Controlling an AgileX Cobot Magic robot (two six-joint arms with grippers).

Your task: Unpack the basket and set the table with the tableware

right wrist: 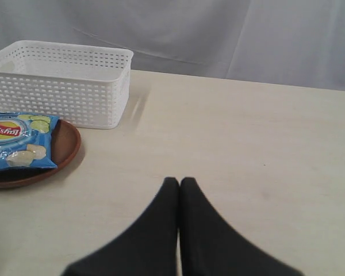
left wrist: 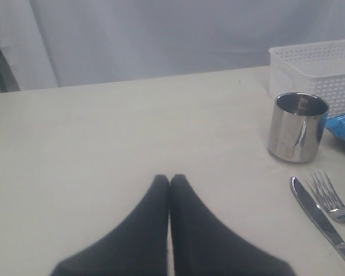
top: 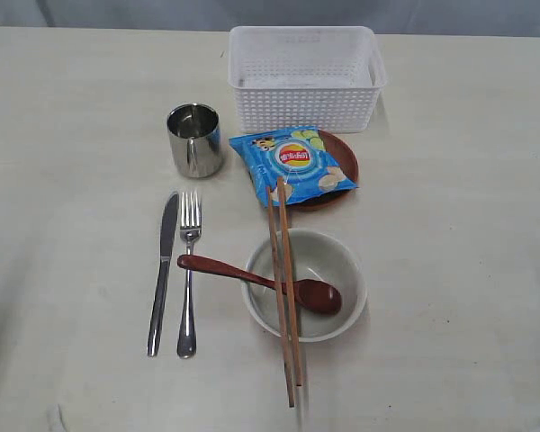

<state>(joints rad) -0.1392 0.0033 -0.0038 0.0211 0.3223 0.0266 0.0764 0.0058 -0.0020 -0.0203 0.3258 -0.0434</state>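
Basket (top: 301,108) top centre of exterior view. Cup (top: 195,139), knife (top: 163,274) and fork (top: 189,270) centre-left. Spoon (top: 252,274) and chopsticks (top: 283,297) across bowl (top: 346,270), lower centre. Chip bag (top: 292,162) on plate (top: 342,148). Left gripper (left wrist: 169,179) and right gripper (right wrist: 179,181): fingers pressed together, above table (top: 72,117).

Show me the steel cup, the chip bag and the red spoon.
steel cup (top: 196,153), exterior view, side wall.
chip bag (top: 294,155), exterior view, printed logo.
red spoon (top: 317,295), exterior view, scoop end.

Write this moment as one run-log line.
basket empty | chip bag on plate | left gripper shut | right gripper shut
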